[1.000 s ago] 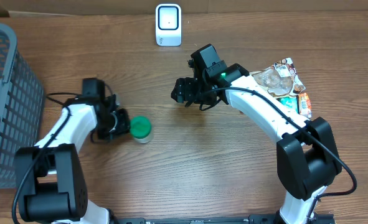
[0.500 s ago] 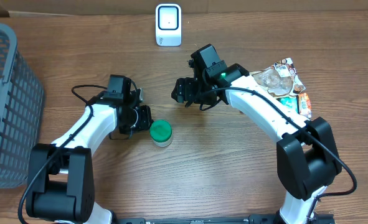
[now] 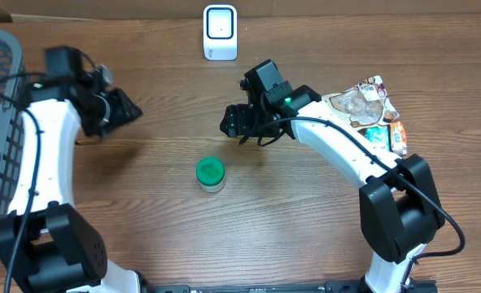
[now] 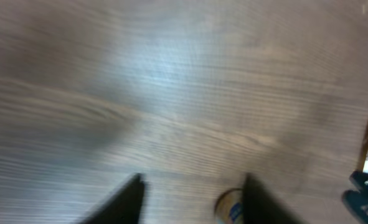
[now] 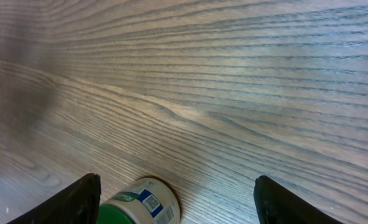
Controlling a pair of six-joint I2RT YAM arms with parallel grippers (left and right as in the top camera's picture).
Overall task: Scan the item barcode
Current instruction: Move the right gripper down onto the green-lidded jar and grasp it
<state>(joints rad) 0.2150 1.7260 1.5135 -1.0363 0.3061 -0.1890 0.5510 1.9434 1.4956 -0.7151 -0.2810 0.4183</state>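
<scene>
My left gripper (image 3: pixel 134 111) is hanging open and empty, the green-lidded jar (image 3: pixel 210 173) standing upright on the table (image 3: pixel 305 220) well ahead of its fingertips (image 4: pixel 131 198) — my right gripper (image 3: pixel 230 124) is hovering nearer, jaws spread on nothing, the jar's barcode (image 5: pixel 151 202) showing between its fingers (image 5: pixel 84 200).

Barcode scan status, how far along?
Done: nothing visibly scanned. In hand: nothing; the green-lidded jar stands free on the table, right gripper open near it, left gripper open and apart. To do: grasp the jar, show its barcode to the scanner.
</scene>
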